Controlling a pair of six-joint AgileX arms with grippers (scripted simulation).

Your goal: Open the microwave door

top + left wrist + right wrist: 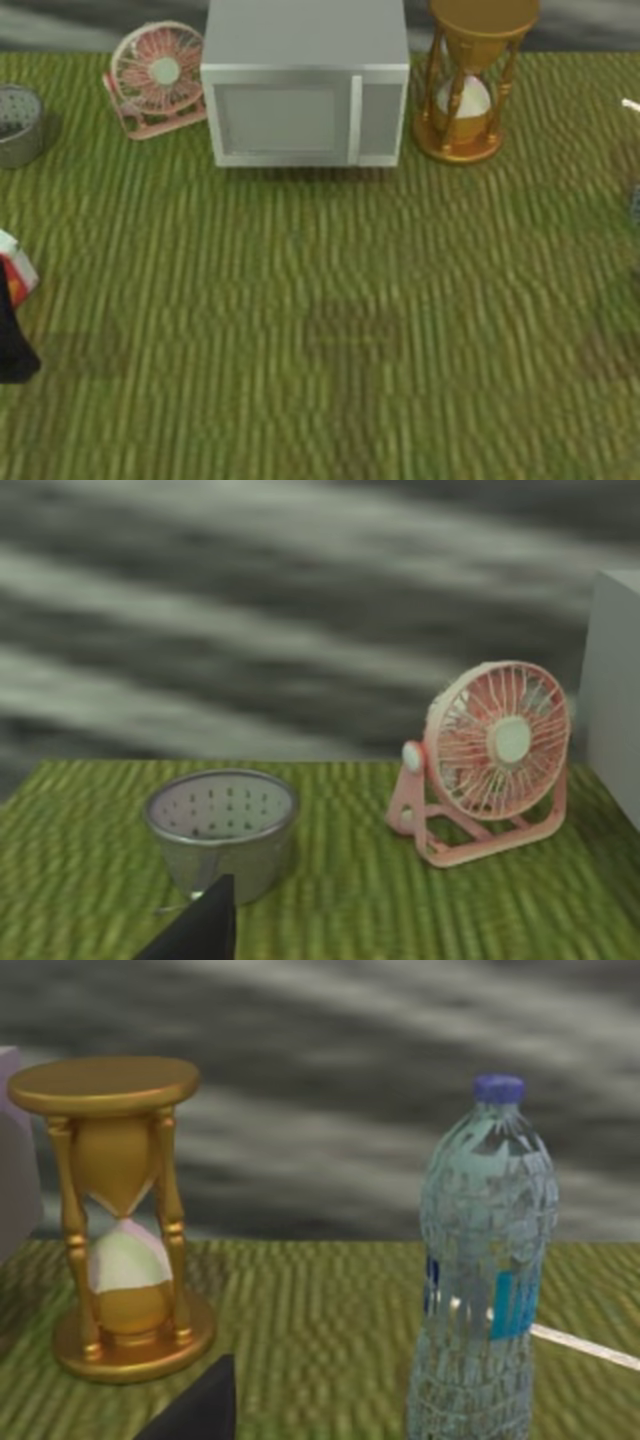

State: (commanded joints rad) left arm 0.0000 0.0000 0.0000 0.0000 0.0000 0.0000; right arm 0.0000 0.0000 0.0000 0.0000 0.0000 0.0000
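Note:
The silver-grey microwave (305, 85) stands at the back middle of the green mat. Its door (283, 118) lies flat against the front, shut, with the control strip to its right. The left wrist view catches one side wall of the microwave (615, 680). My left arm (12, 340) sits at the table's left edge, far from the door. Only one dark fingertip (210, 925) of its gripper shows, with nothing against its inner face. My right arm is outside the top view. One of its fingertips (205, 1405) shows, also with nothing beside it.
A pink fan (157, 75) stands left of the microwave and a perforated metal cup (18, 122) sits at the far left. Right of the microwave is a golden hourglass (467, 85). A clear water bottle (485, 1270) stands close to my right gripper.

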